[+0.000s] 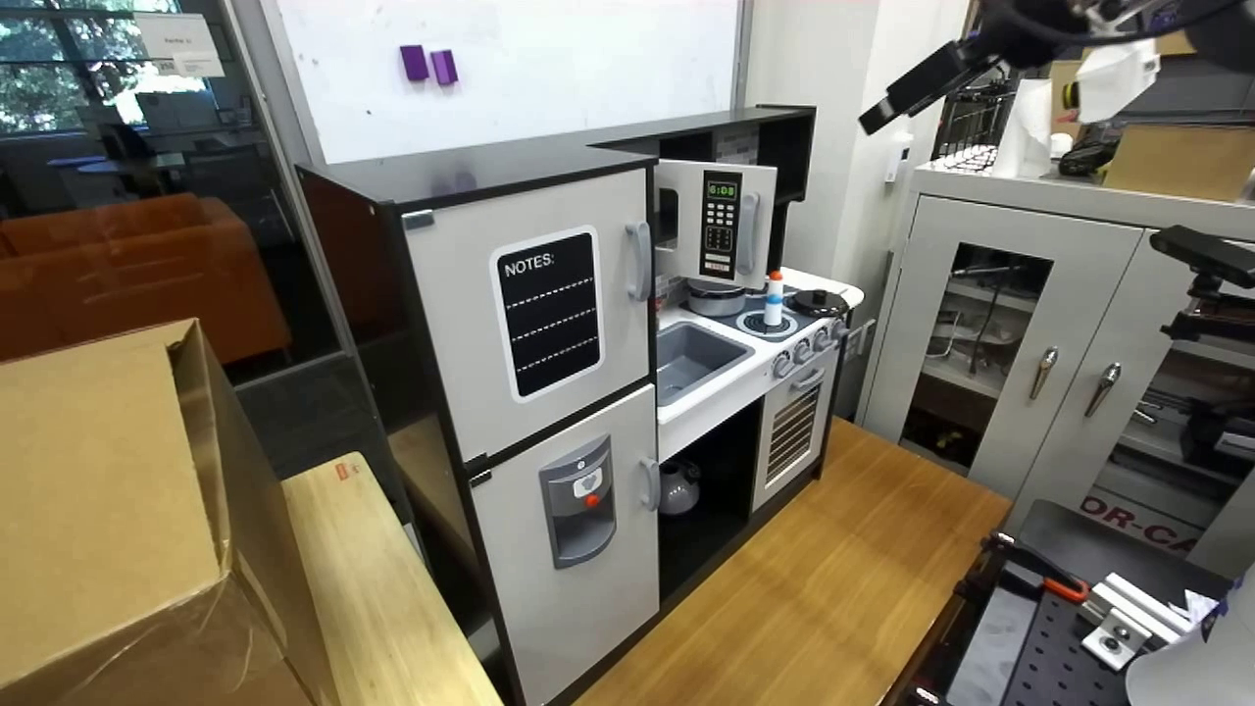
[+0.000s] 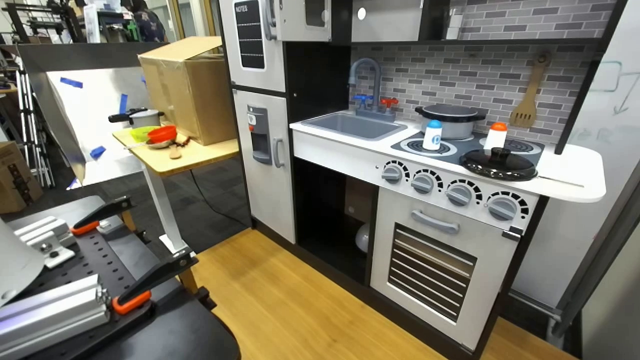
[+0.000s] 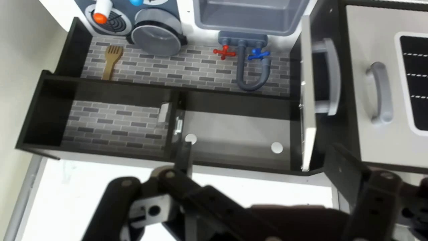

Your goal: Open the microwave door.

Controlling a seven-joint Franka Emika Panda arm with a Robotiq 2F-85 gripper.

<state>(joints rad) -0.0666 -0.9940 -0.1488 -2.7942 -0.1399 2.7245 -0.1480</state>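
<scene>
Microwave door (image 1: pixel 716 224), reading "6:08", stands open just beside the upper of two fridge doors (image 1: pixel 534 314), which reads "NOTES:" | four knobs (image 2: pixel 423 182), two white shakers (image 2: pixel 432 139), blue-capped and orange-capped, two purple blocks (image 1: pixel 415 63) | wrist view: jaws released, spread well apart | play kitchen (image 2: pixel 340 162) on wooden surface (image 1: pixel 784 588), whiteboard (image 1: pixel 529 98) behind, grey cabinet (image 1: pixel 1074 304) near one end

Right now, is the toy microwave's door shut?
No, the wrist view shows the microwave door swung out, with the microwave's inside in plain sight.
</scene>
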